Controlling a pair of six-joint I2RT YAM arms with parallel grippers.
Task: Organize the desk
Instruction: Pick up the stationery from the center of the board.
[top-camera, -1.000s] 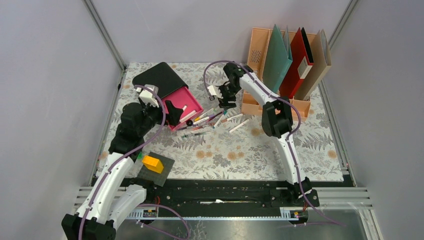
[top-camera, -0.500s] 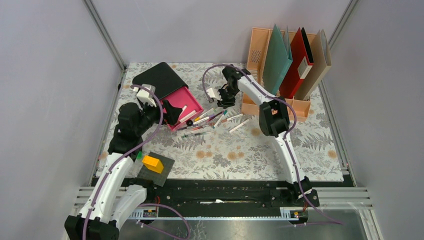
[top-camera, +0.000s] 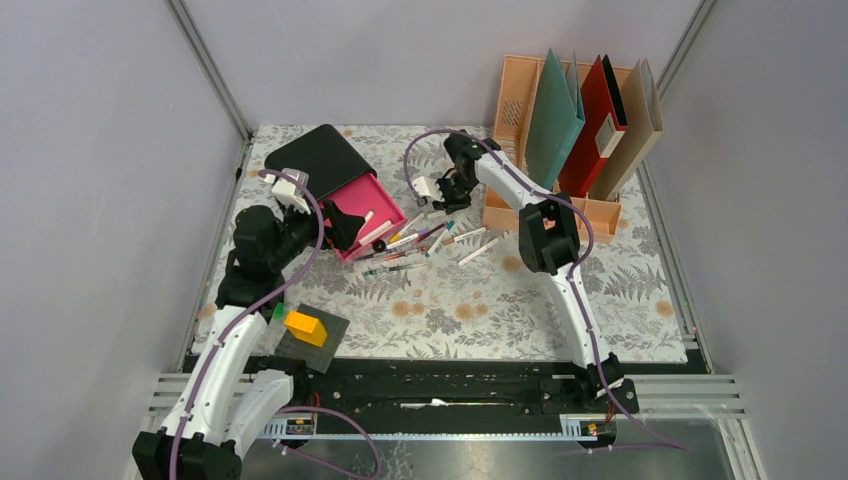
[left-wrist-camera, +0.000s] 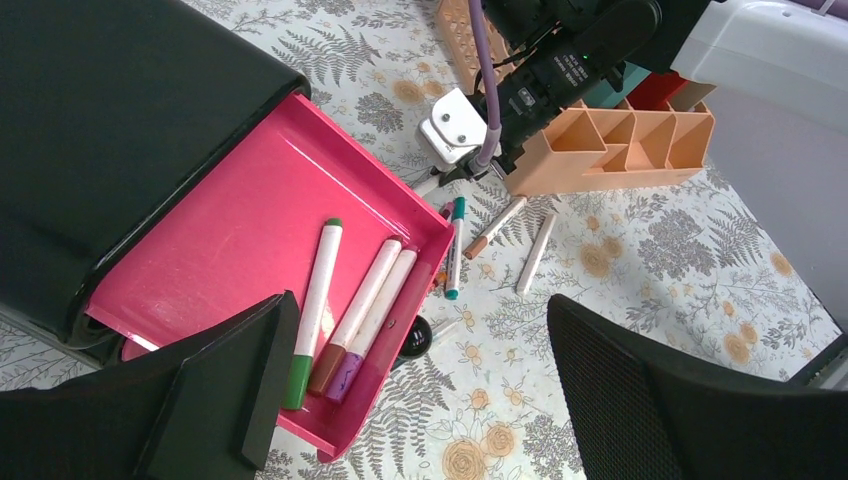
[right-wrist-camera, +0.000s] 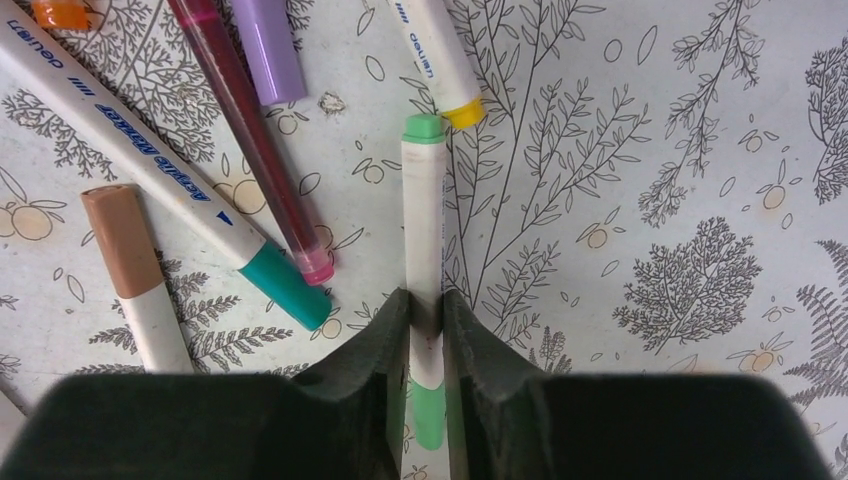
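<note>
The desk (top-camera: 500, 300) wears a pale cloth with grey ferns and orange flowers. Several markers (top-camera: 420, 242) lie scattered at its middle back. My right gripper (top-camera: 447, 195) points down into that pile. In the right wrist view the gripper (right-wrist-camera: 427, 300) is shut on a white marker with light green ends (right-wrist-camera: 423, 200) that lies on the cloth. My left gripper (left-wrist-camera: 420, 310) hangs open above the front corner of the open pink drawer (left-wrist-camera: 250, 230), holding nothing. Three markers (left-wrist-camera: 322, 290) lie in the drawer.
The black drawer box (top-camera: 320, 155) stands at the back left. A peach file rack (top-camera: 515, 100) with upright folders stands at the back right, a peach pen organizer (top-camera: 505, 215) before it. A yellow block (top-camera: 305, 327) rests on a dark pad near the left arm.
My right gripper has sunk onto the marker pile and its jaws have come together on the green-ended marker. The left arm has barely shifted.
</note>
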